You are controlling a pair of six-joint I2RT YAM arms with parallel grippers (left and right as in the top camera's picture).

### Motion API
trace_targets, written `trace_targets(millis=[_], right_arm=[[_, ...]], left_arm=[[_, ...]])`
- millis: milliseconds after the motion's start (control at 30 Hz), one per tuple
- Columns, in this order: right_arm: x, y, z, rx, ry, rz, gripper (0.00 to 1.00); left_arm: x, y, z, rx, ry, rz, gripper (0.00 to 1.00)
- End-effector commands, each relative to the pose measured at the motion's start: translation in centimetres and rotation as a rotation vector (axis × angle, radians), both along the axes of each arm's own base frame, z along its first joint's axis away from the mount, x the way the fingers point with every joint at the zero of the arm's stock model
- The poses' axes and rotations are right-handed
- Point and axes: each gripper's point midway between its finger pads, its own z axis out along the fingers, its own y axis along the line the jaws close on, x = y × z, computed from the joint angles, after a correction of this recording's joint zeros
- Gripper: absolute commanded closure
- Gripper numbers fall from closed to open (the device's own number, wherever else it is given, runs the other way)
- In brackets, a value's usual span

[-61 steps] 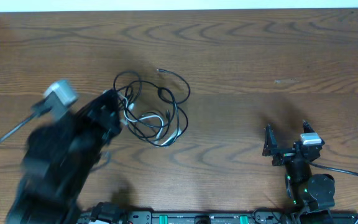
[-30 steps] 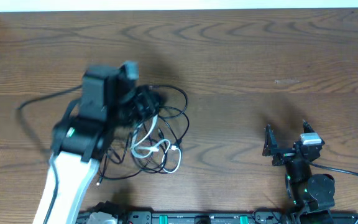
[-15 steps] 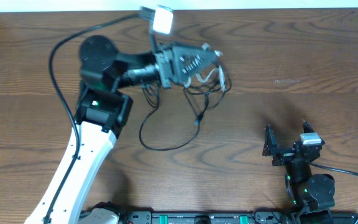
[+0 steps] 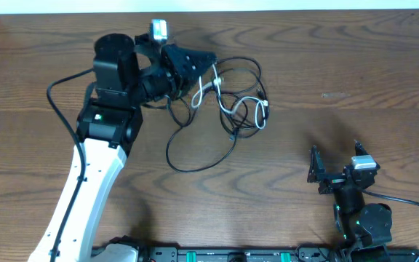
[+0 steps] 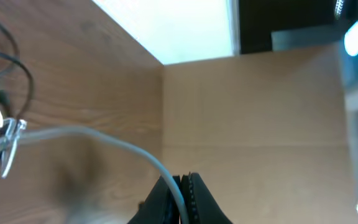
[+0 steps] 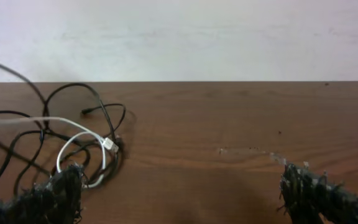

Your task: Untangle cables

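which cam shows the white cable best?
Overhead: the white cable shows nearly end to end, from the left gripper out among the black cables. Right wrist shows its loop, its plug and a strand running off the left edge, low and side-on in the tangle. Left wrist shows one blurred strand running into the fingers.

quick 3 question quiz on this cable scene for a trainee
1. True or false: the right claw is shut on a cable.
2. The left claw grips: A) the white cable B) a black one C) nothing
3. Which claw is nearer the tangled black cables?
Key: 1 false; 2 A; 3 left.
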Motion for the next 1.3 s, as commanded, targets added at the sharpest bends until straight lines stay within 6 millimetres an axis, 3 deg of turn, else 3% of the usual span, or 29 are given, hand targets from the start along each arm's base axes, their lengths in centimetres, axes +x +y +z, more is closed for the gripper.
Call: trace_targets(millis=[0, 67, 100, 167, 200, 367, 467, 567, 733, 1000, 1133, 1267], right_arm=[[0.0, -0.3, 0.0, 0.012, 0.0, -0.013, 0.01], [0.0, -0.3, 0.0, 0.012, 0.0, -0.013, 0.01], [0.0, -0.3, 0.0, 0.012, 0.0, -0.013, 0.01], [0.0, -0.3, 0.0, 0.012, 0.0, -0.013, 0.01], [0.0, -0.3, 0.0, 0.012, 0.0, -0.013, 0.01], [0.0, -0.3, 0.0, 0.012, 0.0, -0.014, 0.01], [0.0, -0.3, 0.0, 0.012, 0.0, -0.014, 0.01], [0.0, -0.3, 0.0, 0.012, 0.0, -0.013, 0.01], [0.0, -0.3, 0.0, 0.012, 0.0, -0.014, 0.01], [0.0, -0.3, 0.0, 0.012, 0.0, -0.013, 0.01], [0.0, -0.3, 0.0, 0.012, 0.0, -0.013, 0.01], [0.0, -0.3, 0.0, 0.012, 0.0, -0.013, 0.01]], left_arm=[[-2.1, -0.8, 1.3, 0.071, -0.126, -0.061, 0.93], [-1.5, 0.8, -3.2, 0.258, -0.042, 0.045, 0.92], [-1.5, 2.8, -6.7, 0.389, 0.083, 0.151, 0.92], [-2.7, 6.5, -12.2, 0.638, 0.269, 0.294, 0.93], [-4.4, 8.5, -15.1, 0.802, 0.372, 0.322, 0.93], [-7.9, 9.8, -20.1, 1.087, 0.487, 0.112, 0.93], [-9.2, 12.7, -21.3, 1.235, 0.589, 0.102, 0.92], [-9.8, 16.7, -20.2, 1.375, 0.688, 0.2, 0.92], [-9.3, 20.8, -15.0, 1.432, 0.707, 0.387, 0.93], [-6.5, 20.8, -5.8, 1.251, 0.448, 0.604, 0.93], [-6.1, 20.7, -3.5, 1.166, 0.356, 0.683, 0.93], [-6.3, 19.9, -3.6, 1.108, 0.364, 0.669, 0.92]])
